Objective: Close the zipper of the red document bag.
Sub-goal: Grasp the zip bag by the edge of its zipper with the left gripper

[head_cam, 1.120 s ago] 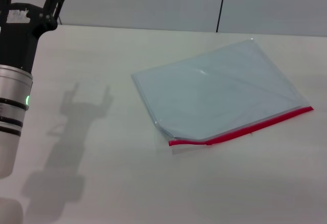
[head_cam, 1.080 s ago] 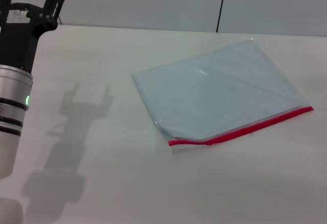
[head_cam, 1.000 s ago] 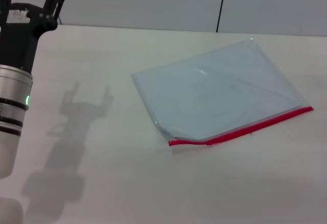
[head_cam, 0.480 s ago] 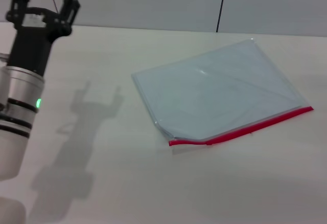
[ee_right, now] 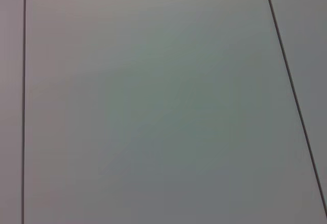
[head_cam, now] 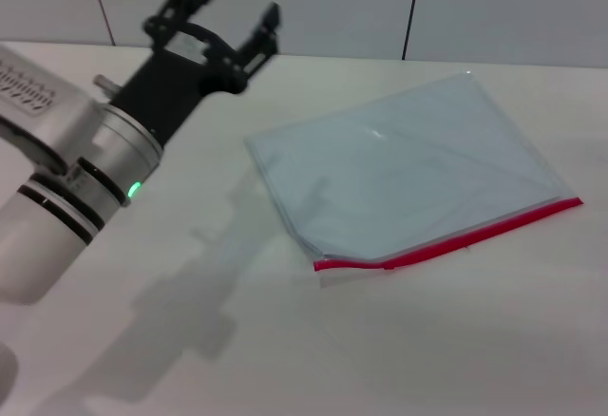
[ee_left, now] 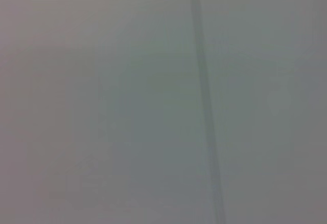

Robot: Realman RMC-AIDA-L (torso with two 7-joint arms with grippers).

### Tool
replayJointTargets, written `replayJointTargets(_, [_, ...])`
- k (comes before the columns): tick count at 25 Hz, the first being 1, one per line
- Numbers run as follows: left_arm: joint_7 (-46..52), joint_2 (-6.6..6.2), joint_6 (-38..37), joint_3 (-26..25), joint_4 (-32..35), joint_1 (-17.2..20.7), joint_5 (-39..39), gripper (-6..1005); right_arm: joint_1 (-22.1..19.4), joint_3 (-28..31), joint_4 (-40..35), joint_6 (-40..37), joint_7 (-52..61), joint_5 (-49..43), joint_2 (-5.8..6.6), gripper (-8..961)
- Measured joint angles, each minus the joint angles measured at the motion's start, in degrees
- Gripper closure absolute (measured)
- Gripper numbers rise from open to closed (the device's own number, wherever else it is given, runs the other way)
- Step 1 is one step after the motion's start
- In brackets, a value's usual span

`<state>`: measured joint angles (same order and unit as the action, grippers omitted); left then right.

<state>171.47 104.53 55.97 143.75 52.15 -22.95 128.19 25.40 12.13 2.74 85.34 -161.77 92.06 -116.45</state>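
In the head view the red document bag [head_cam: 408, 174] lies flat on the white table [head_cam: 304, 340], a translucent pale blue-grey pouch at centre right. Its zipper [head_cam: 456, 236] is the thin red strip along the long edge nearest me, running from the bag's near corner up to the right. My left gripper [head_cam: 237, 9] hangs open above the table's far left part, left of the bag's far corner and not touching it. The right gripper is out of view. Both wrist views show only a grey panelled wall.
A grey panelled wall [head_cam: 313, 3] rises behind the table's far edge. The left arm's silver and black body [head_cam: 85, 179] reaches in from the left and casts a shadow [head_cam: 190, 293] on the tabletop.
My left arm has swung right toward the bag, its gripper staying open. The bag has not moved.
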Motion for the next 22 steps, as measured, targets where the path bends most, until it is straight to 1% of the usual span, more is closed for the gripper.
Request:
replayJointTargets(1, [0.0, -1.54, -2.1, 1.1, 2.0, -0.4, 0.2, 210, 0.0, 0.0, 0.0, 0.0, 0.0, 0.0, 0.00, 76])
replayJointTargets(3, [-0.1, -4.10, -6.3, 2.9, 5.4, -1.6, 0.5, 212, 0.0, 0.0, 0.0, 0.0, 0.0, 0.1, 0.00, 76])
replayJointTargets(5, [-0.1, -6.25, -11.4, 4.3, 8.7, -3.0, 1.8, 214, -0.1, 0.0, 0.0, 0.0, 0.0, 0.1, 0.00, 76])
replayJointTargets(6, [-0.2, -7.01, -14.0, 4.6, 10.0, -3.6, 3.0, 215, -0.1, 0.0, 0.0, 0.0, 0.0, 0.1, 0.00, 76])
replayJointTargets(7, [-0.3, -7.44, -16.1, 4.7, 11.1, -3.9, 4.1, 215, -0.1, 0.0, 0.0, 0.0, 0.0, 0.1, 0.00, 76])
replayJointTargets(8, [-0.5, -8.09, -22.7, 4.2, 14.0, -4.4, 8.3, 216, -0.1, 0.0, 0.0, 0.0, 0.0, 0.1, 0.00, 76])
replayJointTargets(9, [-0.5, -8.09, -22.7, 4.2, 14.0, -4.4, 8.3, 217, -0.1, 0.0, 0.0, 0.0, 0.0, 0.1, 0.00, 76])
replayJointTargets(12, [-0.7, -8.32, -33.6, 2.4, 18.7, -4.5, 14.5, 220, -0.1, 0.0, -0.2, 0.0, 0.0, 0.1, 0.00, 76])
replayJointTargets(13, [-0.8, -8.30, -38.9, 1.3, 21.0, -4.5, 16.7, 221, -0.2, 0.0, -0.2, 0.0, 0.0, 0.1, -0.01, 76])
replayJointTargets(14, [-1.3, -7.93, -44.6, -0.3, 23.6, -4.4, 18.8, 242, -0.2, 0.0, -0.2, 0.0, 0.0, 0.1, -0.01, 76])
replayJointTargets(16, [-2.6, -7.13, -51.4, -2.2, 26.3, -3.9, 20.8, 283, -0.2, 0.0, -0.2, 0.0, 0.0, 0.2, -0.01, 76])
replayJointTargets(17, [-4.2, -6.34, -56.1, -3.6, 27.9, -3.5, 21.8, 303, -0.2, 0.0, -0.2, 0.0, 0.0, 0.2, -0.01, 76])
replayJointTargets(18, [-5.2, -5.71, -58.8, -4.4, 28.9, -3.2, 22.3, 324, -0.2, 0.0, -0.2, 0.0, 0.0, 0.2, 0.00, 76])
replayJointTargets(19, [-8.0, -4.36, -63.3, -6.0, 30.6, -2.3, 23.3, 323, -0.2, 0.0, -0.2, 0.0, 0.0, 0.2, 0.00, 76])
replayJointTargets(21, [-11.5, -2.38, -69.0, -7.8, 32.4, -1.2, 24.7, 321, -0.2, 0.1, -0.2, 0.0, 0.1, 0.2, -0.01, 76])
replayJointTargets(22, [-14.6, -0.35, -74.0, -9.3, 33.7, -0.3, 26.2, 319, -0.2, 0.1, -0.2, 0.0, 0.1, 0.2, -0.01, 76])
